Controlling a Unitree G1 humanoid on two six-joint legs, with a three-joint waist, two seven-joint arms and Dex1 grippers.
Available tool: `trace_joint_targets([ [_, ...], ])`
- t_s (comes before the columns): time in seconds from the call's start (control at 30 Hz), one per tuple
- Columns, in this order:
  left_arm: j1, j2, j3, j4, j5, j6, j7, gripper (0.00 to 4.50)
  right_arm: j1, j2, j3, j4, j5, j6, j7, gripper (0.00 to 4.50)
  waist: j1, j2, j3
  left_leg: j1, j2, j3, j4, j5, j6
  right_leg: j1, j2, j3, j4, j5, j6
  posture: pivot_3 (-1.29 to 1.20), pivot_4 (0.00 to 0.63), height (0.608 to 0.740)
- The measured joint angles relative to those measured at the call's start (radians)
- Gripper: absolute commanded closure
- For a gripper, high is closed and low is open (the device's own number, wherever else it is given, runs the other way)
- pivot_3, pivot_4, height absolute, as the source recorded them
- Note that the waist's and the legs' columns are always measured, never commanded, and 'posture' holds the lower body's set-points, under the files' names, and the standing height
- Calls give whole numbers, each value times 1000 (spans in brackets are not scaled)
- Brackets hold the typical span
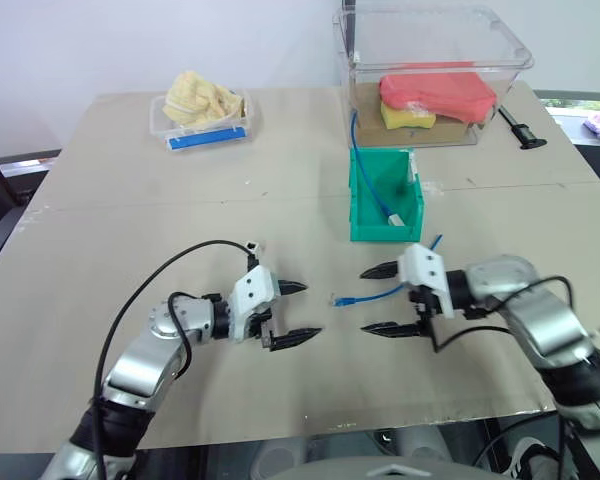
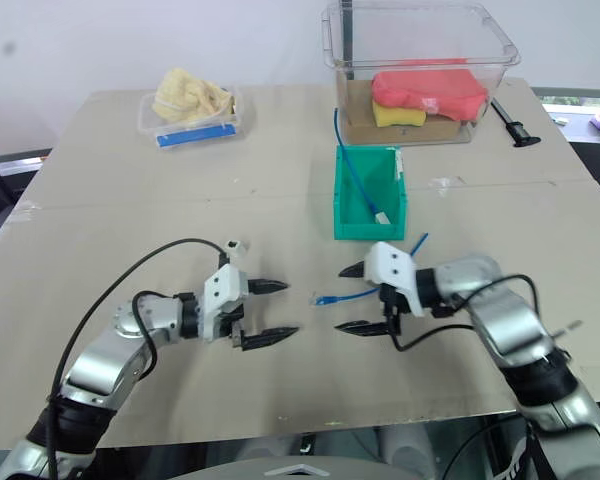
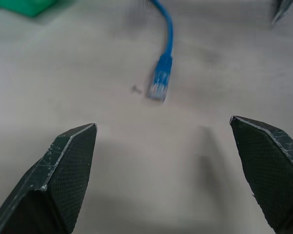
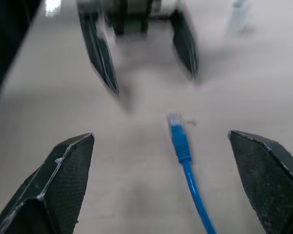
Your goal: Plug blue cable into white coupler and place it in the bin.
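Note:
The blue cable lies on the table, its clear plug pointing at my left gripper. It runs back behind my right gripper, which stands open around it without touching it. My left gripper is open too, a short way from the plug and facing it. The white coupler sits on the table just beyond my left wrist. Farther back at the centre stands the teal bin, with another blue cable lying in it.
A big clear tub with red and yellow sponges stands behind the bin. A shallow clear tray with yellow cloth is at the back left. A black tool lies at the far right. The table's front edge runs just below both arms.

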Motion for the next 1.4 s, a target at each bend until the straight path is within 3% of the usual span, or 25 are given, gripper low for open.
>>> trace_joint_targets([
  [0.13,-53,-25,-35,56,29,-25,-18,0,259,-24,-162,-176,36,-9,-99,90,6,0,0,0,0,1,0,-2,4,0,0,0,1,0,0,0,150,740],
  [0.33,-117,-50,-74,119,80,-44,-30,0,518,-32,-292,-313,30,-29,-220,90,2,0,0,7,1,5,2,-2,5,7,1,0,1,-2,4,0,150,740],
  [0.57,-170,-64,-112,158,127,-76,-53,2957,646,-15,-315,-383,17,-33,-321,21,-3,0,-1,8,2,4,2,-2,5,8,2,1,1,-2,4,0,150,740],
  [0.6,-174,-68,-114,163,130,-79,-54,3623,651,-13,-315,-388,17,-33,-335,21,-3,0,-1,8,2,4,2,-2,5,8,2,1,1,-2,4,0,150,740],
  [0.67,-180,-73,-119,171,135,-90,-58,4331,664,-11,-314,-394,12,-33,-363,21,-2,0,-1,8,1,3,2,-2,5,8,1,2,1,-2,3,0,150,740],
  [0.7,-184,-75,-119,174,135,-93,-62,4472,673,-11,-310,-395,9,-34,-374,21,-1,0,-1,8,1,3,2,-2,5,8,1,1,1,-2,3,0,150,740],
  [0.87,-185,-78,-119,180,135,-107,-74,4472,680,9,-295,-396,21,-12,-423,21,0,0,-1,8,2,2,2,-2,5,8,1,1,1,-2,4,0,150,740],
  [1.1,-196,-157,-23,140,59,-181,-31,4472,496,195,-229,-393,153,197,-620,21,0,-1,-1,8,2,0,2,-2,5,7,1,0,1,0,1,0,150,740],
  [1.2,-224,-195,18,116,50,-249,7,4500,410,305,-234,-356,274,314,-703,891,1,-1,-1,7,2,1,2,-2,4,7,1,1,1,0,0,0,150,740],
  [1.3,-245,-219,42,108,56,-332,42,4500,283,405,-253,-304,385,380,-791,2403,-1,-1,-1,7,1,2,2,-2,4,6,1,2,1,0,0,0,150,740],
  [1.4,-259,-231,46,115,71,-400,68,4500,168,454,-291,-256,480,422,-860,2403,-2,0,-1,7,0,1,2,-2,4,6,1,1,1,0,0,0,150,740],
])
